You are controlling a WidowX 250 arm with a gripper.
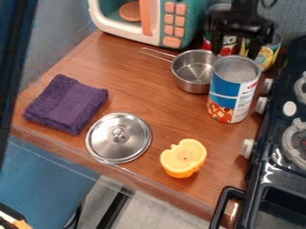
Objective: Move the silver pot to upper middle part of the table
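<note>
- One silver saucepan (193, 72) sits upright in the camera view, high on the wooden tabletop (138, 89) and right of its middle, beside the tall blue-labelled can (234, 91).
- Your gripper (235, 48) hangs at the upper right, beyond the saucepan, its two fingers parted and nothing between them.
- You look to be at the grasping step, with the saucepan seemingly a bit short of upper middle.
- Next, line up on its rim, avoiding that can, close, then shift it leftward, clear of the toy microwave (154, 27).
</note>
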